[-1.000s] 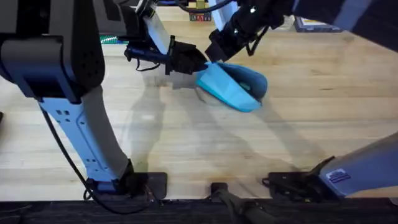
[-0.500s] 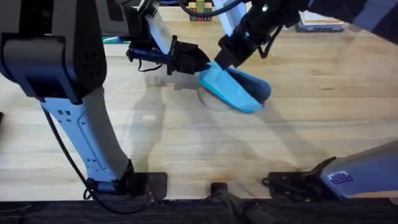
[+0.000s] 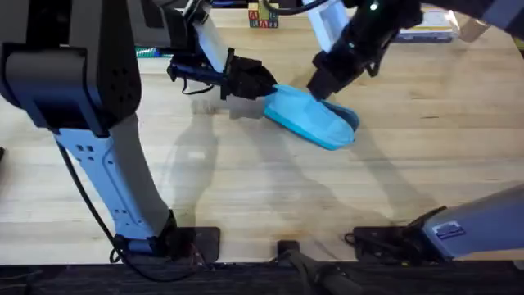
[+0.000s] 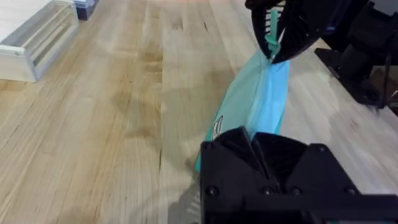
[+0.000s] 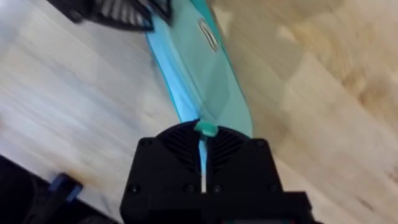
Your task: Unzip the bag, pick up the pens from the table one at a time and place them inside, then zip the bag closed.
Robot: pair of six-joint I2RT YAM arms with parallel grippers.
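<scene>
The light blue bag (image 3: 309, 120) lies tilted on the table (image 3: 246, 192), toward the back middle. My left gripper (image 3: 260, 83) is shut on the bag's left end, and the left wrist view shows the bag (image 4: 252, 102) running away from my fingers. My right gripper (image 3: 322, 85) sits over the top edge near the bag's middle, shut on the small green pull tab (image 4: 272, 36). In the right wrist view the pull tab (image 5: 206, 129) is pinched between my fingers and the bag (image 5: 199, 68) stretches toward the left gripper (image 5: 118, 12). The pens are out of view.
A white slatted rack (image 4: 37, 43) stands on the table toward the back right. Small coloured blocks (image 3: 264, 18) and a flat blue item (image 3: 422, 33) lie along the back edge. Both arms' bases stand at the front edge.
My right gripper has slid rightward along the bag's top edge with the pull tab. The bag has shifted slightly right and lies flatter. The left gripper has held its place.
</scene>
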